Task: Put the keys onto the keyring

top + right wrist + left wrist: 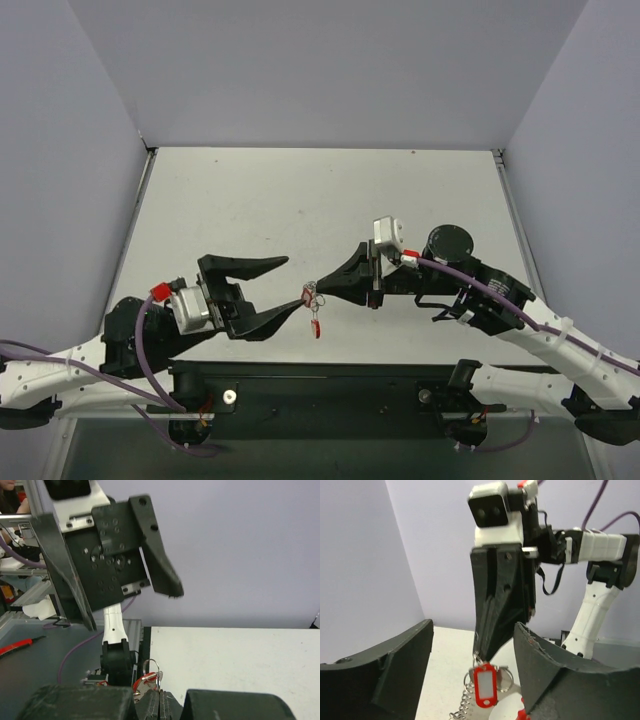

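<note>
Right gripper: fingers together, pinched on the thin silver rings of the keyring, bunch held above the table.

One key tag: red with a pale centre, hanging upright directly below the pinch point, joined to the rings.

Short chain dangling just left of the tag in the left wrist view.

Left gripper: fingers wide apart, nothing held. Tag and rings between its two fingers in the left wrist view, nearer the right-hand one. In the top view, lower fingertip just beside the bunch; contact not resolvable.

Count: two tags, one chain, at least two rings (exact number unclear).
</note>
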Motion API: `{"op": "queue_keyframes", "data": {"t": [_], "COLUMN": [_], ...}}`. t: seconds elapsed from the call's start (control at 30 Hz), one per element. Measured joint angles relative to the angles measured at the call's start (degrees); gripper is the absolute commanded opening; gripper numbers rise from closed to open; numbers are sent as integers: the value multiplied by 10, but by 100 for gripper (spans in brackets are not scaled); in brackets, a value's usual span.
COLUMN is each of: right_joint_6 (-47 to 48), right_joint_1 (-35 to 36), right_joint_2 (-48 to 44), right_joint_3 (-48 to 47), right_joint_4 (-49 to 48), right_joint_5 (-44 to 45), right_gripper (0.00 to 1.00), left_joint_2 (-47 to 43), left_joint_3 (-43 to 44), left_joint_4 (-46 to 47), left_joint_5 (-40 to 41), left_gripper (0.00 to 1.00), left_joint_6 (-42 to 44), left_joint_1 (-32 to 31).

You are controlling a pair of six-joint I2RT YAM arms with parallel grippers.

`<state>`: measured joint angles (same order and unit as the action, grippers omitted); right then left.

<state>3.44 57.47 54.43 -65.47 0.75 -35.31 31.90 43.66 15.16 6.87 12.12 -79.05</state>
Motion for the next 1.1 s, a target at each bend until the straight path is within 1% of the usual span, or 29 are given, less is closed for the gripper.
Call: {"op": "queue_keyframes", "data": {"t": [0.2, 0.3, 0.43, 0.57, 0.73, 0.83, 0.93, 1.1], "right_joint_6": [16, 23, 31, 38, 44, 47, 48, 48], "right_joint_1": [0, 0, 0, 0, 0, 0, 0, 0], "right_joint_2": [3, 3, 3, 3, 3, 3, 2, -6], "right_joint_3": [-2, -2, -3, -3, -3, -3, -3, -3], "right_joint_4": [16, 19, 28, 39, 49, 50, 51, 52], "right_joint_5": [11, 16, 19, 20, 26, 30, 32, 37], "right_gripper": [0, 0, 0, 0, 0, 0, 0, 0], "left_joint_2": [44, 81, 142, 177, 191, 204, 214, 223], "left_joint_3": [108, 167, 267, 336, 377, 398, 402, 376], "left_joint_4": [-80, -149, -264, -361, -457, -503, -525, -532], "left_joint_5": [52, 93, 135, 144, 143, 117, 63, -22], "left_gripper": [76, 75, 72, 71, 70, 66, 64, 63], "left_joint_6": [-77, -127, -201, -260, -313, -339, -358, -384], "left_joint_1": [0, 0, 0, 1, 16, 45, 95, 169]}}
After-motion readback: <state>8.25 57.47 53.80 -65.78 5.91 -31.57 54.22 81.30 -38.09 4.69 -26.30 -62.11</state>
